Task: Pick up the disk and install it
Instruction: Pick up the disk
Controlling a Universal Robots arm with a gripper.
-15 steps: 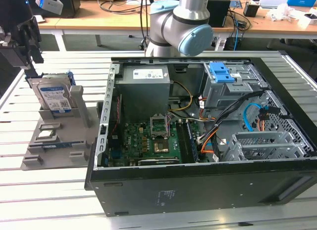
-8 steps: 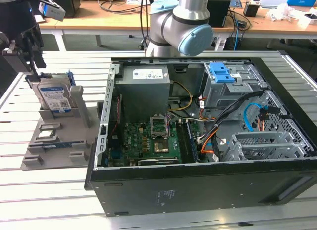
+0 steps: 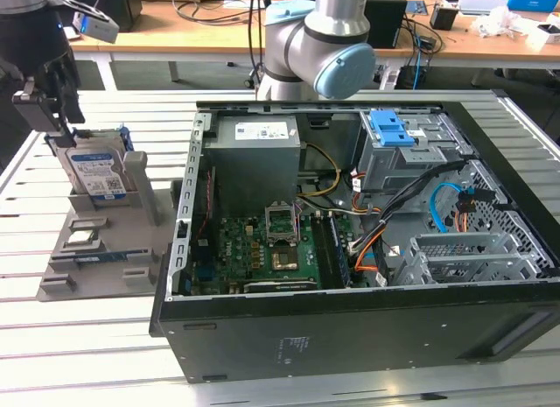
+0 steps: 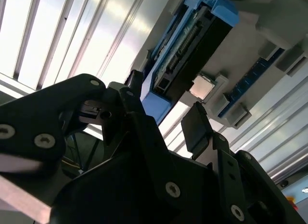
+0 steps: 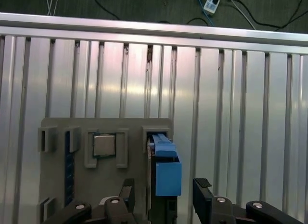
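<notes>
The open hand hangs just above the disk, which stands on edge in the grey holder, its thin side lined up with the hand's gap.

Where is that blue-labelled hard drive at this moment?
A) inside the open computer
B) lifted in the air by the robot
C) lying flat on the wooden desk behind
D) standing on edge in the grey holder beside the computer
D: the hard drive stands on edge in the grey holder, to the exterior view's left of the computer. In the first wrist view the gripper is open, with one finger on either side of it.
</notes>
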